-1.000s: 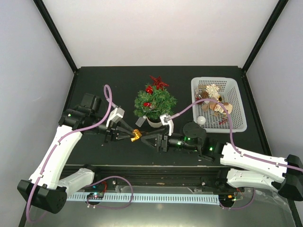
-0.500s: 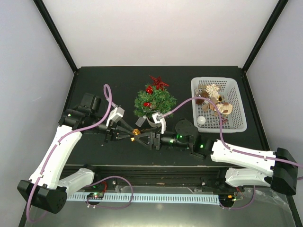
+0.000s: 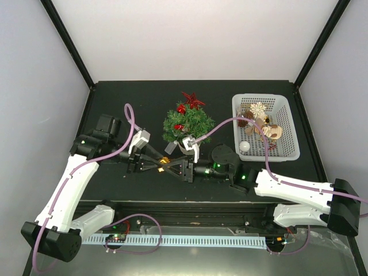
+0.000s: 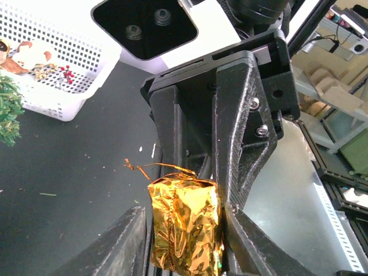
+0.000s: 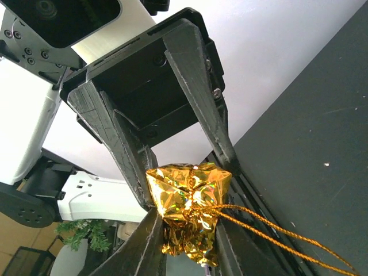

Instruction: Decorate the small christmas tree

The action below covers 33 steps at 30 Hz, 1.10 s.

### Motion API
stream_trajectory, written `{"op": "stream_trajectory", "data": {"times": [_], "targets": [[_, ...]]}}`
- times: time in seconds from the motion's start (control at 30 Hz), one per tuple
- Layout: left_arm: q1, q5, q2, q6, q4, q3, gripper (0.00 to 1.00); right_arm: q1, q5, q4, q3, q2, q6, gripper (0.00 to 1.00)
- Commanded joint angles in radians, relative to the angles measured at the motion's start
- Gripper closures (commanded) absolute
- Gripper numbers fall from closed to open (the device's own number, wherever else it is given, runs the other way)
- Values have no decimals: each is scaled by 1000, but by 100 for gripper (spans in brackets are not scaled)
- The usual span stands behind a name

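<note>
**Item 1**, close to the near edge of the table (image 3: pixel 144 95), about midway along it: we are logging a gold foil parcel (image 4: pixel 184 230), crinkled, sitting between the fingers of both arms. Its gold cord (image 5: pixel 276 237) is trailing off to one side.

**Item 2:** the right gripper (image 5: pixel 187 221) is reaching in from the right side. It is pinching the parcel, its two fingers pressing into the foil on either side.

**Item 3:** the left gripper (image 4: pixel 184 208) is reaching in from the left side, tip to tip with the right one. Its fingers are flanking the same parcel. We cannot tell whether they are pressing the foil or standing just clear of it.

**Item 4**, behind the meeting point, near the table's middle: the small christmas tree (image 3: pixel 188 123) is standing upright in its white pot (image 3: pixel 185 149). It is carrying a red star (image 3: pixel 192 99) at its tip and red baubles (image 3: pixel 180 108) among the branches.

**Item 5**, toward the far right corner: a white mesh basket (image 3: pixel 237 123) is sitting near the tree, not touching it. It is holding a wooden snowflake (image 3: pixel 259 107), a white ball (image 3: pixel 245 146) and other ornaments that we are not making out.
</note>
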Motion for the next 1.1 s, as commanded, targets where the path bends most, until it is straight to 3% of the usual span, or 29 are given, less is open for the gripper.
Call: {"op": "stream_trajectory", "data": {"times": [0.0, 0.03, 0.13, 0.2, 0.4, 0.57, 0.83, 1.07], "targets": [[-6, 2, -22, -21, 44, -16, 60, 3, 20, -10, 39, 11, -24, 80], [-6, -4, -27, -25, 53, -22, 56, 3, 30, -34, 40, 6, -35, 80], [-6, -60, -49, -82, 113, -47, 29, 4, 58, -167, 66, -9, -102, 80], [-6, -114, -65, -131, 164, -67, 17, 9, 93, -309, 107, -9, -178, 80], [-1, -281, -73, -225, 273, -97, 9, 66, 352, -835, 307, 105, -432, 80], [8, -351, -65, -255, 307, -103, 8, 159, 706, -1224, 446, 307, -457, 84], [13, -411, -56, -264, 326, -124, 6, 197, 761, -1262, 425, 263, -483, 82], [14, -405, -44, -250, 320, -135, 4, 209, 453, -1020, 300, -23, -650, 81]]}}
